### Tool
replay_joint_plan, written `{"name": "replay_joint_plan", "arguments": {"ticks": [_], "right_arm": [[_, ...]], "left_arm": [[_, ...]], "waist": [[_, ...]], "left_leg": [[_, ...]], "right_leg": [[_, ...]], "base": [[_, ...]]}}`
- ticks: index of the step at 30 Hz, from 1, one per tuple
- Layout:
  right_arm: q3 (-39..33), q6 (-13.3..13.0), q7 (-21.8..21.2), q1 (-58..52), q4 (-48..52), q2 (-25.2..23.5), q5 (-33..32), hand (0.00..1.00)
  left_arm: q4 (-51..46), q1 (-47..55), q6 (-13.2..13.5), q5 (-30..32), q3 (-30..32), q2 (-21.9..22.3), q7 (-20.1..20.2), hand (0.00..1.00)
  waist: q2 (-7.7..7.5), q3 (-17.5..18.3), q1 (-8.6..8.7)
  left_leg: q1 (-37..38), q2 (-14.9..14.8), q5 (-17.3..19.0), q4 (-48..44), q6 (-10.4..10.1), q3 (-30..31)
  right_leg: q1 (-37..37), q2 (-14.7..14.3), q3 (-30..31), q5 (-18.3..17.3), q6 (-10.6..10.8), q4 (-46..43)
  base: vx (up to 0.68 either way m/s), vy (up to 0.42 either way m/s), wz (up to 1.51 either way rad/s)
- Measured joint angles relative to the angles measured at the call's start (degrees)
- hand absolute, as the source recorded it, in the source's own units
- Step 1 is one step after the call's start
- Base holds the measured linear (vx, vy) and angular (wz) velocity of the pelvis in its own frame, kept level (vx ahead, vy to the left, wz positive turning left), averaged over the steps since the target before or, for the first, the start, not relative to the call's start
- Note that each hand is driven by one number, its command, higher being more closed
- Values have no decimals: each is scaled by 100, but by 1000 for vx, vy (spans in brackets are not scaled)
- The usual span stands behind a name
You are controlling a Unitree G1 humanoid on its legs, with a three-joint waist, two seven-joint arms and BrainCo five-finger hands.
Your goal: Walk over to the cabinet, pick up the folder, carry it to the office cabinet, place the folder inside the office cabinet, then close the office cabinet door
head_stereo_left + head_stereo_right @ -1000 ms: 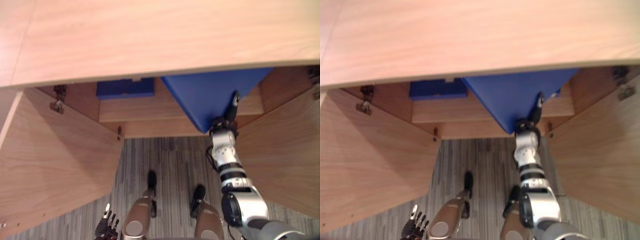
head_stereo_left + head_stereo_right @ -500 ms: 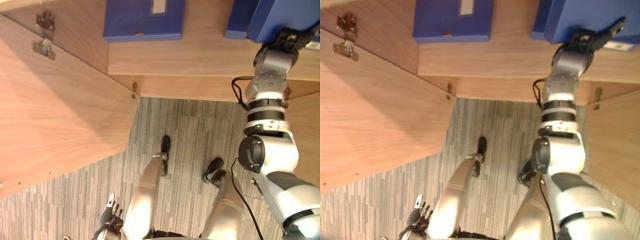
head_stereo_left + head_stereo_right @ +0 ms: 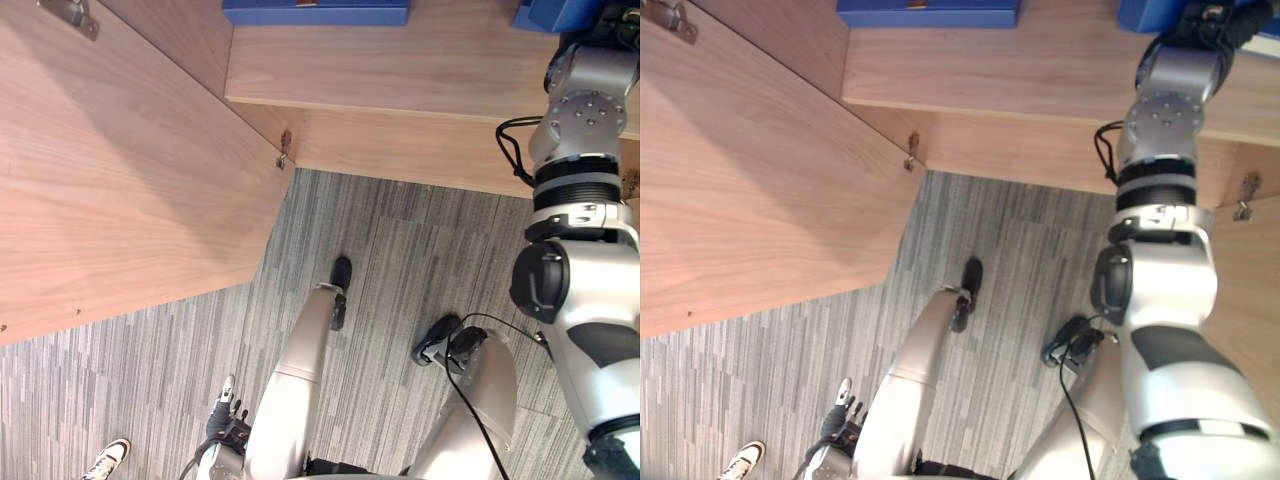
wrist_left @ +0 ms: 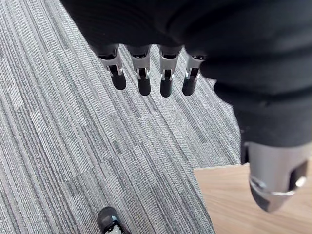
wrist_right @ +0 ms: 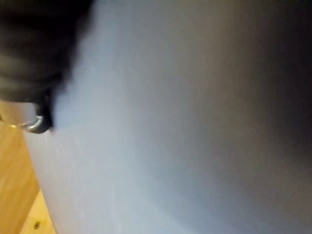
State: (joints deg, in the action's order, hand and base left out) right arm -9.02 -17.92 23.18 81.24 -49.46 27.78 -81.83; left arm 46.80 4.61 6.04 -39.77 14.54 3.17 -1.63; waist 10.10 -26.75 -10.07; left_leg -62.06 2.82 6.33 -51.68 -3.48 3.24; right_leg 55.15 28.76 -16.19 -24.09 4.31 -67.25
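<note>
Folder (image 3: 1145, 12): blue, at the far right of the shelf (image 3: 400, 75), near edge in sight at the top of the eye views. In the right wrist view, a pale blue face close against the hand's dark cover. Resting on the shelf or held clear of it: cannot tell.
Right hand (image 3: 1212, 22): up at full stretch of the arm, dark cover right against the folder's near edge. Open or closed, holding or merely touching: cannot tell.
Left hand (image 3: 226, 420): hanging low at the robot's left side over the carpet, well apart from the cabinet. Fingers (image 4: 165, 84) straight in a row, thumb (image 4: 273, 180) apart from them, nothing held.
Second folder (image 3: 315, 10): also blue, lying on the same shelf, well to the left of the first and apart from it.
Cabinet (image 3: 400, 150): light wood, both doors open, front board below the shelf facing the robot.
Left door (image 3: 120, 170): standing open toward the robot, a wide wooden panel on the left, with a metal hinge (image 3: 285, 150) at its inner edge by the cabinet's front corner.
Right door (image 3: 1255, 300): open too, a strip of wood at the right edge behind the right arm.
Carpet (image 3: 400, 260): grey, finely striped, between the doors and up to the cabinet's front.
Panel corner (image 4: 229, 195): light wood, just past the left thumb in the left wrist view, over the carpet.
Shoe (image 3: 105, 462): a person's, white with dark trim, on the carpet at the lower left, near the left hand.
</note>
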Motion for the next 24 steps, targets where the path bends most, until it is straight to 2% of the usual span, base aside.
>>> {"name": "replay_joint_plan", "arguments": {"ticks": [4, 8, 9, 14, 16, 20, 24], "right_arm": [[196, -24, 1, 121, 0, 61, -48, 100], [184, -222, 32, 221, 0, 91, -241, 100], [186, -225, 70, 243, 0, 126, -238, 0], [456, -94, 99, 257, 0, 204, 257, 0], [683, 46, 67, 267, 0, 260, 440, 0], [695, 61, 50, 269, -10, 258, 433, 0], [819, 36, 50, 268, -151, 253, 413, 0]], "left_arm": [[-1, -7, 0, 0, 25, 1, -65, 0], [-1, -14, -1, 58, 119, 4, -122, 0], [-1, -15, -1, 89, 124, 4, -123, 0], [39, -16, 0, 117, 259, 9, -124, 0], [53, -16, 2, 118, 346, 7, -125, 0], [60, -24, 1, 122, 344, 14, -124, 0], [69, -39, 2, 122, 344, 14, -124, 0]], "waist": [[-2, 1, 7], [-9, 4, 50], [-12, 5, 61], [-59, 12, 112], [-136, 44, 146], [-246, 56, 166], [-252, 55, 202]], "left_leg": [[9, 44, -117, 191, -56, 93], [24, 104, -258, 385, -121, 213], [32, 113, -294, 446, -127, 221], [111, 118, -453, 727, -175, 238], [136, 76, -514, 828, -183, 246], [184, 17, -612, 1007, -183, 269], [303, 5, -726, 1260, -208, 307]], "right_leg": [[-23, -48, -21, -1, -2, 68], [-55, -51, -83, -2, -3, 119], [-56, -53, -88, -2, -3, 139], [-62, -80, -103, 47, -77, 251], [-62, -132, -129, 80, -110, 319], [-85, -210, -192, 135, -177, 452], [-192, -251, -271, 195, -184, 622]], "base": [[106, -54, 17], [96, -38, 15], [70, -25, 13], [66, -25, 3], [113, -46, -5], [108, -36, -3], [131, -27, 3]]}}
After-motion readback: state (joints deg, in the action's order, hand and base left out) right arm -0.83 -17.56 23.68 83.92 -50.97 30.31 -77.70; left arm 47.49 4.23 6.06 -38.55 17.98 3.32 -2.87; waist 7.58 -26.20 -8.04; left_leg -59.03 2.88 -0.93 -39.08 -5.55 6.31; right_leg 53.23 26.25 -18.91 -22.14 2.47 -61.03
